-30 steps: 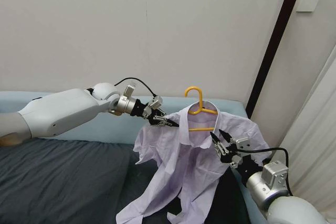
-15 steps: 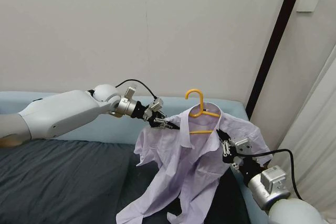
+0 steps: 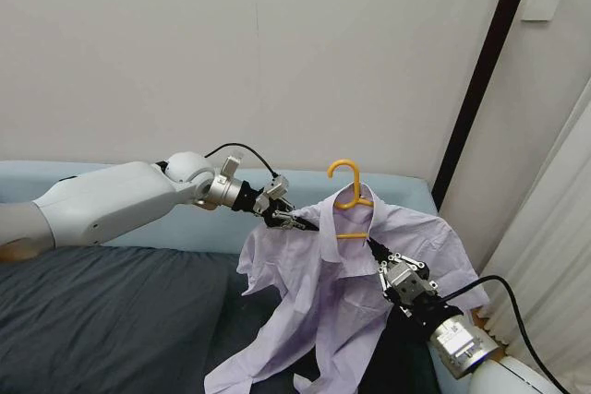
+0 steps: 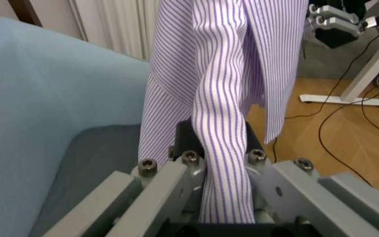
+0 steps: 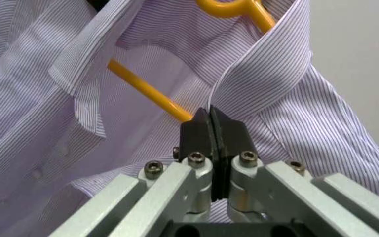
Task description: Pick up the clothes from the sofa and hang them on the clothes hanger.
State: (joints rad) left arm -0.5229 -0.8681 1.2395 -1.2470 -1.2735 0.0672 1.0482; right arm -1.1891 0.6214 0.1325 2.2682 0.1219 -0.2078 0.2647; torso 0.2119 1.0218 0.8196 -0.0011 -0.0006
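While left gripper (image 3: 303, 223) fingers (image 4: 176, 183) pinch the shirt (image 3: 305, 292), right gripper (image 3: 374, 248) fingers (image 5: 196, 134) clamp its front beside the hanger (image 5: 146, 90).

Living room staged as a test space. A pale blue sofa (image 3: 404, 193) with a dark grey seat cushion (image 3: 102, 320) occupies the lower left, against a plain white wall (image 3: 277, 43). A dark door frame (image 3: 480, 80) and a white curtain (image 3: 554, 228) stand at right — cables (image 4: 321, 134) and a stand's white foot (image 4: 341, 100) lie on the wooden floor (image 4: 347, 143).

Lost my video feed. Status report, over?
Left gripper shut on shirt shoulder. Right gripper shut on shirt front, beside hanger. Shirt draped on hanger, hem trailing on sofa. Nothing blocking.
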